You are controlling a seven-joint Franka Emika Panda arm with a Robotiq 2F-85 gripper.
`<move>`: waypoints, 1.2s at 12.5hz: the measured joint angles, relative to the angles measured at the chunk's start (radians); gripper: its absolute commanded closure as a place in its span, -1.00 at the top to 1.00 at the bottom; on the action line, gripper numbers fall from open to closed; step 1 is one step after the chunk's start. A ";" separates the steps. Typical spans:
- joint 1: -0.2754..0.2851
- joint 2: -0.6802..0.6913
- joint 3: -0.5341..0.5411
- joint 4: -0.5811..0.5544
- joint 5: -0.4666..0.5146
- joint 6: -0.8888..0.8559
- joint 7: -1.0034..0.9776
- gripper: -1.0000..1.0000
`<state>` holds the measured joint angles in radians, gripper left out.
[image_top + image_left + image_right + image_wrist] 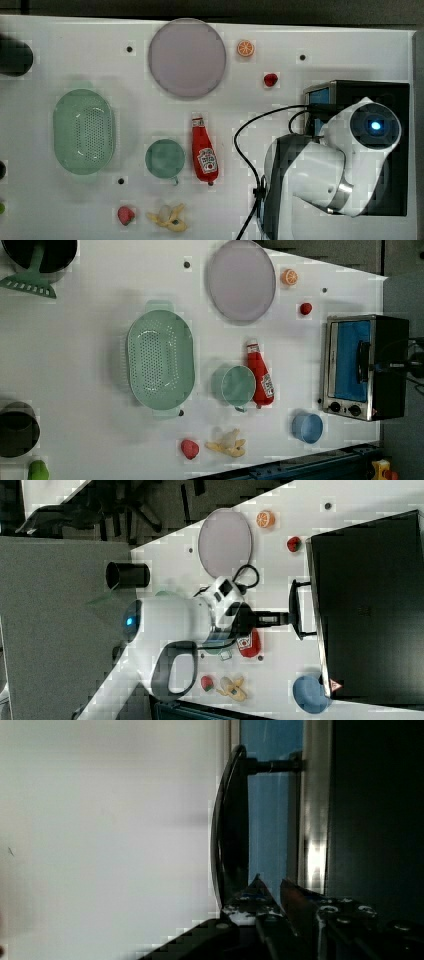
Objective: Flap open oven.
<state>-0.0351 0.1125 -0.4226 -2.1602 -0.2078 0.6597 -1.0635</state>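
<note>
The oven (385, 365) stands at the left view's right, a black box with a silver front frame, blue glass door (352, 360) and two dark knobs (345, 408). Its door sits flat against the frame. In the right view the oven (370, 605) shows its black top, and the bar handle (296, 605) stands off its front. My gripper (289, 617) reaches in from the right view's left and is shut, with its tips at the gap behind the handle near its middle. In the wrist view the curved dark handle (230, 825) runs down beside my gripper (270, 892). In the top view my white arm (345, 155) covers most of the oven (350, 90).
A blue cup (307, 427) stands close to the oven's knob end. A ketchup bottle (260, 375), a green cup (235, 386) and a green colander (160, 357) lie further out on the white table (90, 340). A strawberry (305, 308) lies near the oven's other end.
</note>
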 measured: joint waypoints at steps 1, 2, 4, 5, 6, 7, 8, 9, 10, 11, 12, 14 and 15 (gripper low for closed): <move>-0.002 0.019 0.000 -0.010 -0.002 0.035 0.000 -0.65; -0.003 0.031 -0.002 -0.027 0.006 0.079 0.000 -0.65; -0.003 0.034 -0.007 -0.055 0.010 0.160 -0.001 -0.65; -0.004 0.035 -0.010 -0.061 0.010 0.177 -0.002 -0.65; -0.005 0.036 -0.013 -0.061 0.008 0.181 -0.005 -0.65; -0.004 0.041 -0.015 -0.061 0.008 0.184 -0.005 -0.65; -0.004 0.048 -0.016 -0.061 0.007 0.184 -0.005 -0.65; -0.002 0.053 -0.017 -0.059 0.003 0.186 -0.004 -0.65; -0.003 0.054 -0.015 -0.061 -0.014 0.188 0.000 -0.65; -0.001 0.054 -0.013 -0.063 -0.048 0.190 0.007 -0.65; 0.004 0.054 -0.014 -0.066 -0.084 0.189 0.018 -0.65; 0.013 0.057 -0.010 -0.076 -0.140 0.186 0.078 -0.65; 0.026 0.055 -0.007 -0.080 -0.182 0.186 0.125 -0.65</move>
<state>-0.0095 0.1678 -0.4297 -2.2402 -0.3901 0.8452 -0.9380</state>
